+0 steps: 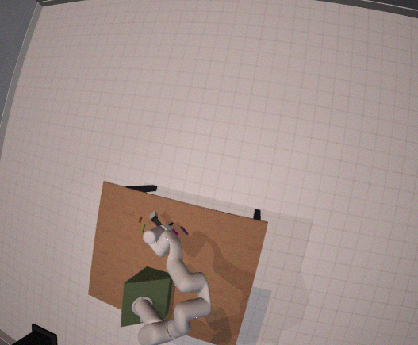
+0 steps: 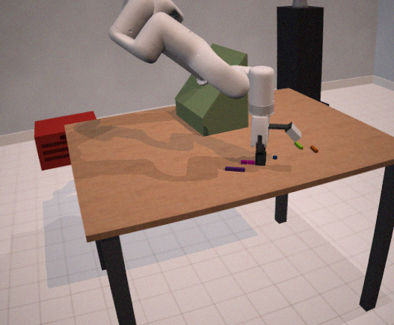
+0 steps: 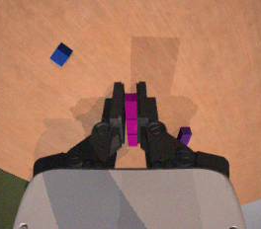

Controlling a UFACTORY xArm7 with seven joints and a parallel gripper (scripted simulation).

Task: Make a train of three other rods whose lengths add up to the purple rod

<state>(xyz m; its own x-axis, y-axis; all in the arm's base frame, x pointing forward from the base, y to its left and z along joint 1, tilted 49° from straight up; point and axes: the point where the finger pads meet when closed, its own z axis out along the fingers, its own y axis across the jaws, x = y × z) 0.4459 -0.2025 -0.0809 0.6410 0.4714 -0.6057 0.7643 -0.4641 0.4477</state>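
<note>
Purple rod lay on wood-brown tabletop, pale tiled floor below; gripper nearly closed, gripping magenta rod.

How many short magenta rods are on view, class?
3, in one row: one rod between the fingers of the tool, a middle rod next, and an end rod outermost. The tool might hide others.
</note>
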